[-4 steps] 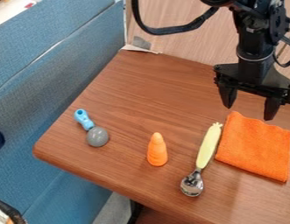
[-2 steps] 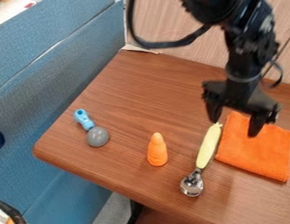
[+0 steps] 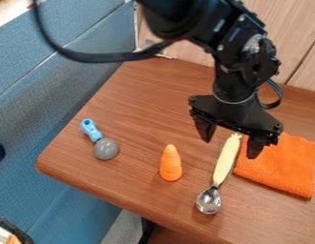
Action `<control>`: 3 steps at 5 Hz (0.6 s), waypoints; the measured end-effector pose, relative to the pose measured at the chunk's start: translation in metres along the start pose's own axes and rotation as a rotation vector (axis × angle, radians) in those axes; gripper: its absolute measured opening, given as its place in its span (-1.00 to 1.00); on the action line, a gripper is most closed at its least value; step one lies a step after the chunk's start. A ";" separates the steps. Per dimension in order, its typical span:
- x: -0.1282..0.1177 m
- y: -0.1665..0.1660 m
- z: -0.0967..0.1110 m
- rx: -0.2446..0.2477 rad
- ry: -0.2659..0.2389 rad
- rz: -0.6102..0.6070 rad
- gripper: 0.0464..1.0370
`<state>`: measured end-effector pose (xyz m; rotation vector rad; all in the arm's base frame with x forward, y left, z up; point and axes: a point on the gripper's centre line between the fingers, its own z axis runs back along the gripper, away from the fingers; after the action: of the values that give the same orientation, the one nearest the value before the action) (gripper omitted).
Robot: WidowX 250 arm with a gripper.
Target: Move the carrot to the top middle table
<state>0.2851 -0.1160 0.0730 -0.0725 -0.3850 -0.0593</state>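
Camera view: carrot free, gripper spread

The carrot point(image 3: 171, 163) is on the table point(image 3: 137, 102), left of the spoon point(image 3: 225, 162) in view, narrow end toward the top. The gripper point(image 3: 230, 147), fingers apart, hangs over the spoon's handle. The carrot is likely light, stiff and smooth; best pinched across its thick middle, since the tapered tip could slip out

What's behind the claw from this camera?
Part of the brown table and the orange cloth, whose upper left corner the claw covers. The yellow spoon handle shows between its open fingers. Whatever else the claw's black body hides can't be seen.
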 end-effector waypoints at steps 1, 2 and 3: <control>-0.018 0.013 0.015 0.047 -0.044 0.034 0.92; -0.030 0.026 0.013 0.076 -0.026 0.071 0.92; -0.035 0.043 0.005 0.113 0.011 0.121 0.92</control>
<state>0.2534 -0.0711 0.0618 0.0159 -0.3720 0.0818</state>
